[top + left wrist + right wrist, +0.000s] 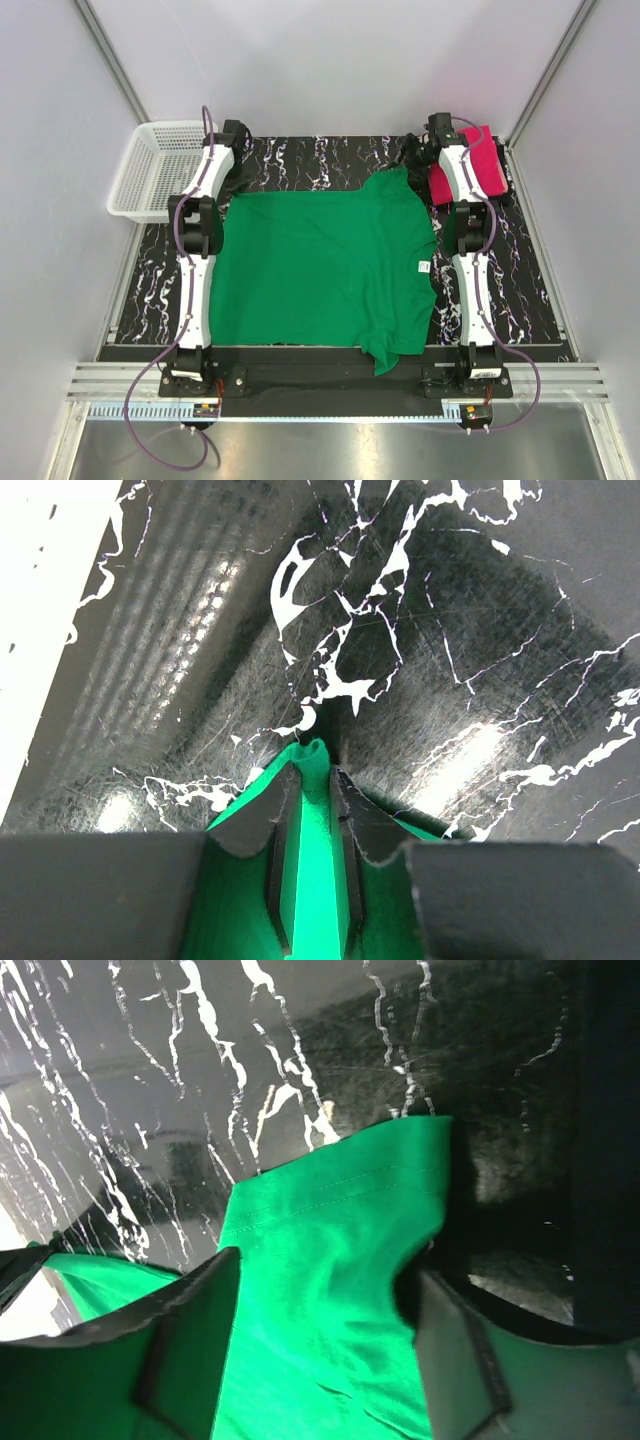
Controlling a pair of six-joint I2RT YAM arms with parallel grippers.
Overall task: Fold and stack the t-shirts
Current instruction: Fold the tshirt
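The green t-shirt (pixel 320 270) lies spread flat on the black marbled table (pixel 310 158), with a small white label (pixel 423 267) near its right edge. At its far left corner my left gripper (pixel 240 183) is shut on a raised ridge of the green cloth (pixel 318 880), which is pinched between the fingers (pixel 315 770). My right gripper (pixel 412 160) stands at the far right sleeve. It is open, its fingers straddling the green sleeve (pixel 340 1190) on either side (pixel 325 1270). The pink t-shirt (pixel 485 160) lies folded at the far right, partly under the right arm.
A white mesh basket (pixel 150 180) sits on the table's far left corner. Grey walls close in both sides and the back. The green shirt's near sleeve (pixel 385 355) hangs toward the table's front edge, between the arm bases.
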